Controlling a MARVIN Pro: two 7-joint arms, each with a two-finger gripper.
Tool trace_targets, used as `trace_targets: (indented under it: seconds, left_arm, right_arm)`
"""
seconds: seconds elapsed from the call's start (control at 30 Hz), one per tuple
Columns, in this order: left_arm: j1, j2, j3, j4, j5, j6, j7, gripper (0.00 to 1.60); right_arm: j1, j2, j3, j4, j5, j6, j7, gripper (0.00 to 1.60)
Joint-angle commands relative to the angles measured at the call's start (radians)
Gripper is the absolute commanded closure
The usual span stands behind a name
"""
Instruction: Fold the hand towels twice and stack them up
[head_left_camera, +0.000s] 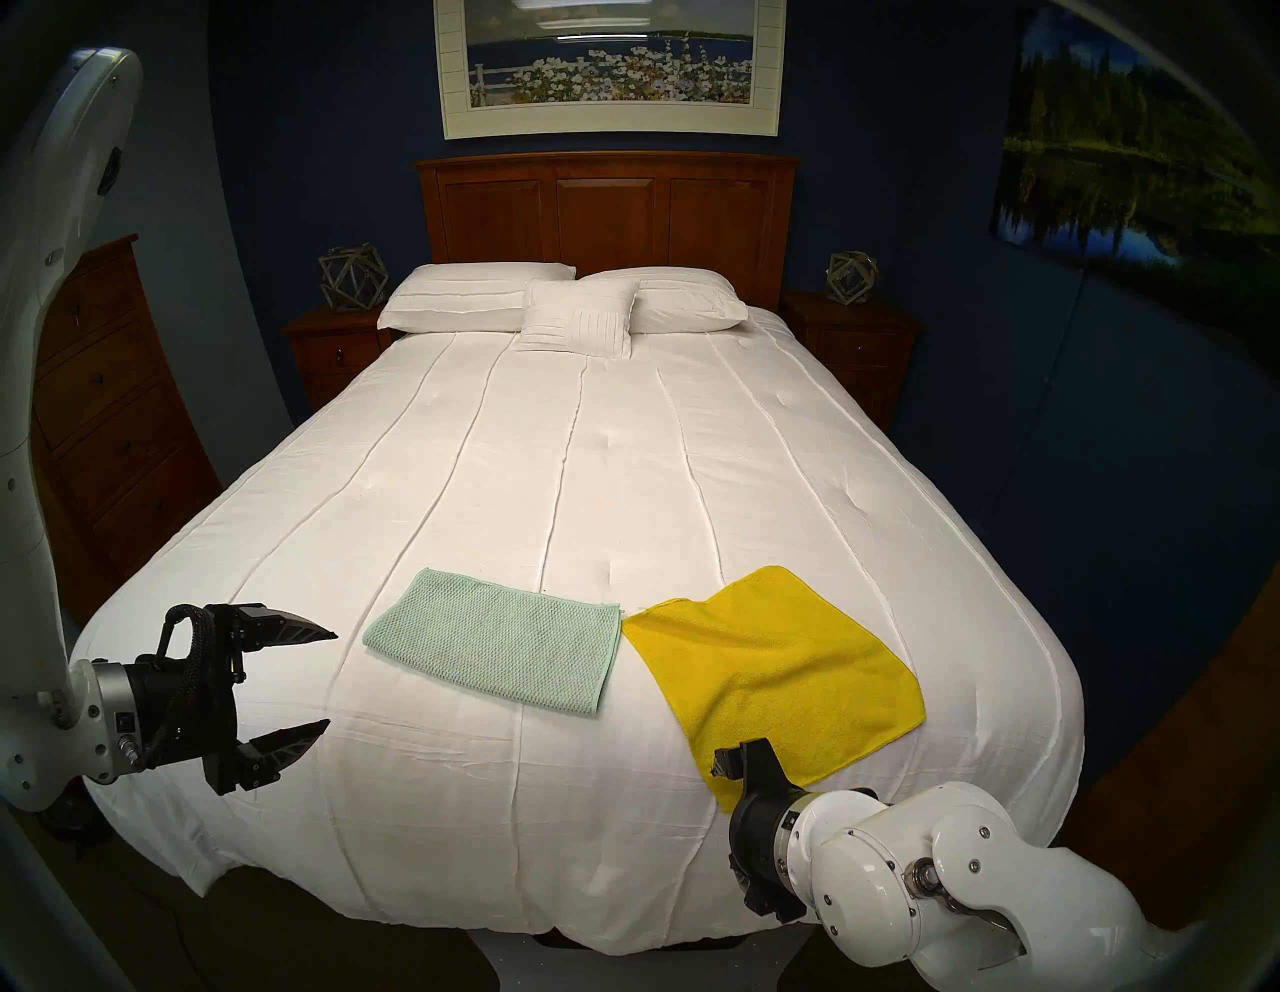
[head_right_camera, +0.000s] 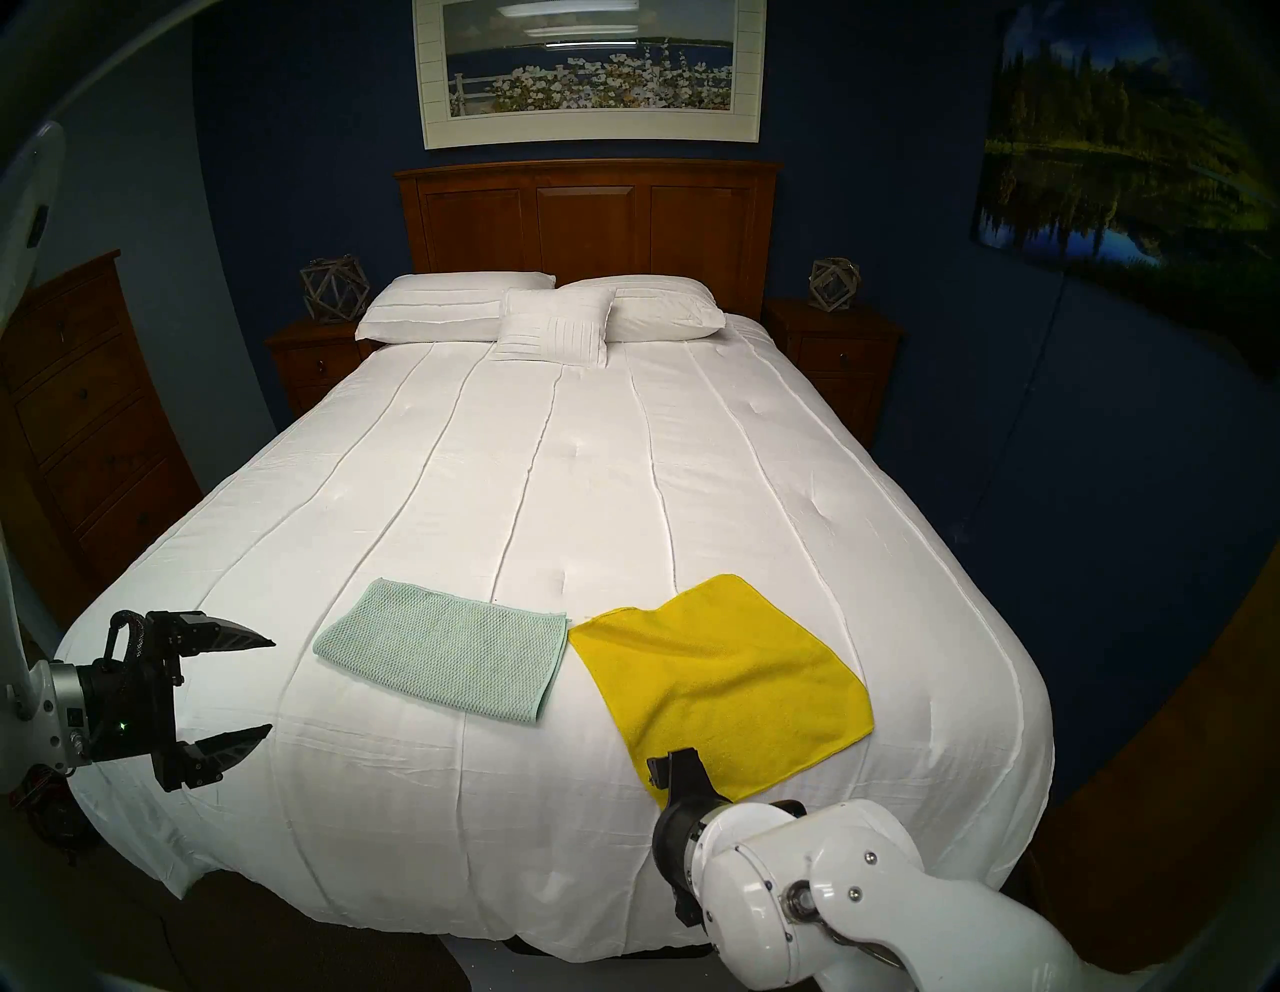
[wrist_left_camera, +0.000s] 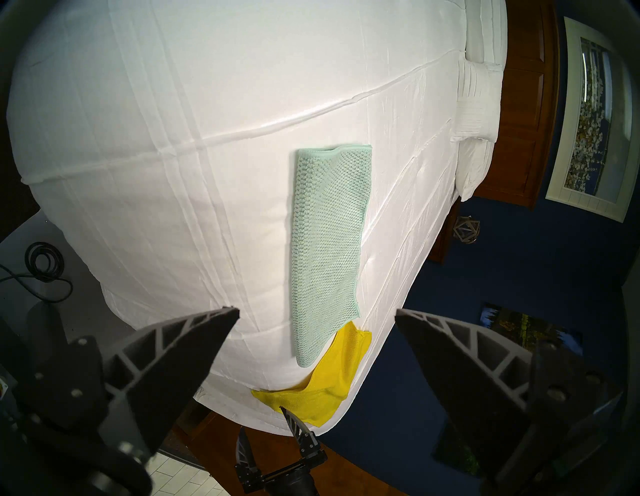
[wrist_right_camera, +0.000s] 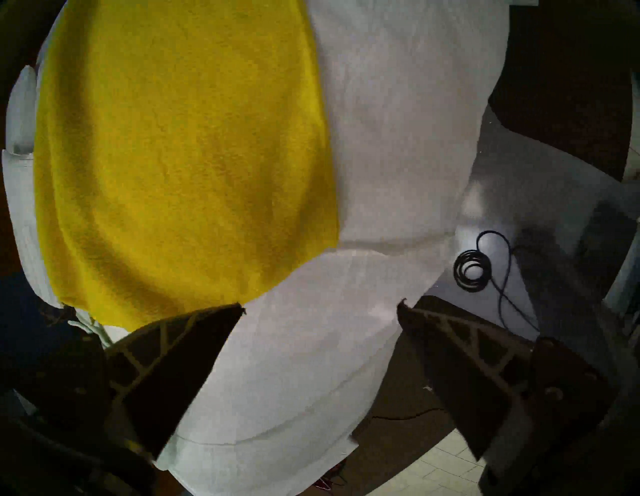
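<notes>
**Yellow towel waits flat for its first fold**

While the mint-green towel (head_left_camera: 493, 647) already lies as a narrow rectangle near the foot edge of the bed (head_left_camera: 554, 471), a doubled layer showing at one short end in the left wrist view, the yellow towel (head_left_camera: 776, 665) is spread flat as a full square just beside it, toward the bed's right foot corner. Their nearest corners almost meet; whether they touch I cannot tell. Judging by that, the green towel has had one fold and the yellow one none, so the step in hand looks like the yellow towel's first fold.

To do it well, the nearest yellow corner should be pinched cleanly, taking the towel alone and none of the white bedspread beneath. The lifted edge should then be carried straight across to the opposite edge so that corners match and no diagonal crease forms. With only one corner lifted the cloth would likely skew, so a second grip on the neighbouring corner would help.

The right gripper (head_left_camera: 738, 758) hangs over the yellow towel's nearest corner, at the foot edge, its jaws spread wide and empty; no finger visibly touches the cloth. The left gripper (head_left_camera: 325, 679) hovers above the bed's left foot corner, well apart from the green towel, jaws equally wide, holding nothing.
</notes>
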Motion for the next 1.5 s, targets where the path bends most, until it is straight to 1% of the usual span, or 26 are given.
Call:
trace_targets:
  seconds: [0.0, 0.03, 0.1, 0.17, 0.23, 0.27, 0.3, 0.33, 0.37, 0.4, 0.53, 0.57, 0.67, 0.7, 0.73, 0.87, 0.9, 0.93, 1.03, 1.2, 1.3, 1.47]
  left_arm:
    - [-0.003, 0.001, -0.001, 0.0, -0.002, 0.0, -0.003, 0.0]
    - [-0.003, 0.001, -0.001, 0.0, -0.002, 0.0, -0.003, 0.0]
    - [-0.003, 0.001, -0.001, 0.0, -0.002, 0.0, -0.003, 0.0]
    - [-0.003, 0.001, -0.001, 0.0, -0.002, 0.0, -0.003, 0.0]
    - [-0.003, 0.001, -0.001, 0.0, -0.002, 0.0, -0.003, 0.0]
    - [-0.003, 0.001, -0.001, 0.0, -0.002, 0.0, -0.003, 0.0]
    - [-0.003, 0.001, -0.001, 0.0, -0.002, 0.0, -0.003, 0.0]
    - [-0.003, 0.001, -0.001, 0.0, -0.002, 0.0, -0.003, 0.0]
    - [-0.003, 0.001, -0.001, 0.0, -0.002, 0.0, -0.003, 0.0]
    - [-0.003, 0.001, -0.001, 0.0, -0.002, 0.0, -0.003, 0.0]
    - [-0.003, 0.001, -0.001, 0.0, -0.002, 0.0, -0.003, 0.0]
    - [-0.003, 0.001, -0.001, 0.0, -0.002, 0.0, -0.003, 0.0]
    - [-0.003, 0.001, -0.001, 0.0, -0.002, 0.0, -0.003, 0.0]
    - [-0.003, 0.001, -0.001, 0.0, -0.002, 0.0, -0.003, 0.0]
    - [-0.003, 0.001, -0.001, 0.0, -0.002, 0.0, -0.003, 0.0]
    - [-0.003, 0.002, -0.001, 0.0, -0.002, 0.0, -0.003, 0.0]
    - [-0.003, 0.002, -0.001, 0.0, -0.002, 0.0, -0.003, 0.0]
    - [-0.003, 0.002, -0.001, 0.0, -0.002, 0.0, -0.003, 0.0]
    - [-0.003, 0.002, -0.001, 0.0, -0.002, 0.0, -0.003, 0.0]
    - [-0.003, 0.002, -0.001, 0.0, -0.002, 0.0, -0.004, 0.0]
    - [-0.003, 0.002, -0.001, 0.0, -0.002, 0.0, -0.004, 0.0]
    - [-0.003, 0.003, -0.001, 0.0, -0.002, 0.0, -0.004, 0.0]
  right_arm:
    - [-0.102, 0.107, 0.009, -0.027, 0.016, 0.012, 0.018, 0.0]
    - [-0.112, 0.114, 0.011, -0.027, 0.018, 0.015, 0.032, 0.0]
    - [-0.126, 0.131, 0.011, -0.027, -0.005, 0.023, 0.076, 0.0]
    - [-0.128, 0.139, 0.006, -0.027, -0.014, 0.029, 0.084, 0.0]
    - [-0.141, 0.156, 0.005, -0.027, -0.017, 0.04, 0.113, 0.0]
    - [-0.15, 0.17, -0.002, -0.027, -0.031, 0.045, 0.126, 0.0]
    - [-0.166, 0.21, -0.007, -0.027, -0.06, 0.055, 0.144, 0.0]
    - [-0.175, 0.225, -0.011, -0.027, -0.076, 0.06, 0.157, 0.0]
    - [-0.19, 0.23, -0.005, -0.027, -0.081, 0.047, 0.179, 0.0]
    - [-0.19, 0.23, -0.005, -0.027, -0.081, 0.047, 0.179, 0.0]
    - [-0.215, 0.261, -0.015, -0.027, -0.144, 0.037, 0.259, 0.0]
    - [-0.217, 0.262, -0.014, -0.027, -0.152, 0.033, 0.267, 0.0]
    - [-0.238, 0.278, -0.019, -0.027, -0.188, 0.019, 0.324, 0.0]
    - [-0.241, 0.284, -0.015, -0.027, -0.194, 0.015, 0.326, 0.0]
    - [-0.253, 0.294, -0.016, -0.027, -0.206, 0.003, 0.353, 0.0]
    - [-0.281, 0.329, 0.007, -0.027, -0.226, -0.043, 0.411, 0.0]
    - [-0.286, 0.337, 0.013, -0.027, -0.227, -0.052, 0.425, 0.0]
    - [-0.3, 0.354, 0.025, -0.027, -0.229, -0.073, 0.458, 0.0]
    - [-0.308, 0.364, 0.039, -0.027, -0.225, -0.088, 0.477, 0.0]
    - [-0.327, 0.38, 0.068, -0.027, -0.198, -0.115, 0.552, 0.0]
    - [-0.336, 0.386, 0.082, -0.027, -0.173, -0.118, 0.588, 0.0]
    - [-0.345, 0.39, 0.107, -0.027, -0.102, -0.106, 0.636, 0.0]
